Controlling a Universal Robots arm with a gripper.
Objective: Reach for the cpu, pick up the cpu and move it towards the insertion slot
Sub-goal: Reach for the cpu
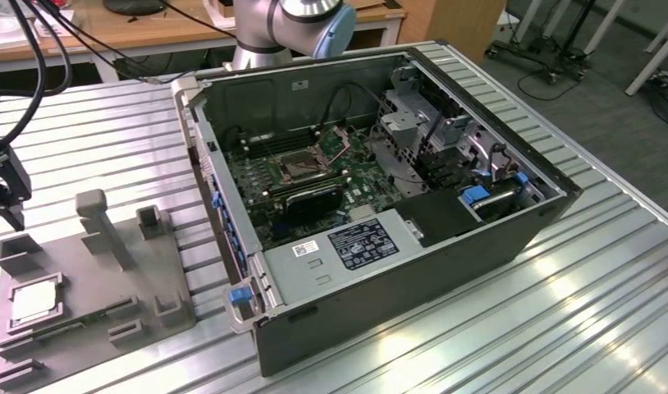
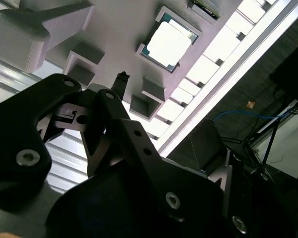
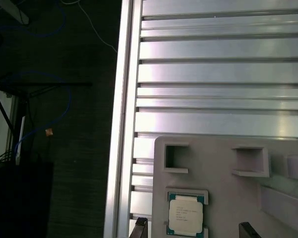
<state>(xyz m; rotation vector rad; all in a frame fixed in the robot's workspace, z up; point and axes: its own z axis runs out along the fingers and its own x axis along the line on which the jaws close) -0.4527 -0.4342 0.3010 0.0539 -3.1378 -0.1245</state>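
Observation:
The cpu [image 1: 33,304] is a silvery square chip lying flat in a recess of the grey fixture block [image 1: 104,279], at the exterior view's left. My gripper [image 1: 10,209] hangs in the air above that block, apart from the chip. In the first wrist view its two dark fingertips [image 3: 139,228] stand wide apart on either side of the cpu [image 3: 186,214], so the gripper [image 3: 193,230] is open and holds nothing. The second wrist view shows the cpu [image 2: 169,42] beyond a black finger [image 2: 122,78]. The insertion slot [image 1: 295,167] sits on the motherboard inside the open computer case [image 1: 422,271].
The fixture block has upright posts [image 1: 98,222] and small walled pockets [image 3: 176,157] near the chip. The slatted metal table [image 1: 93,131] ends in an edge [image 3: 121,124] close to the fixture. Case walls, cables and a drive cage [image 1: 422,131] surround the socket.

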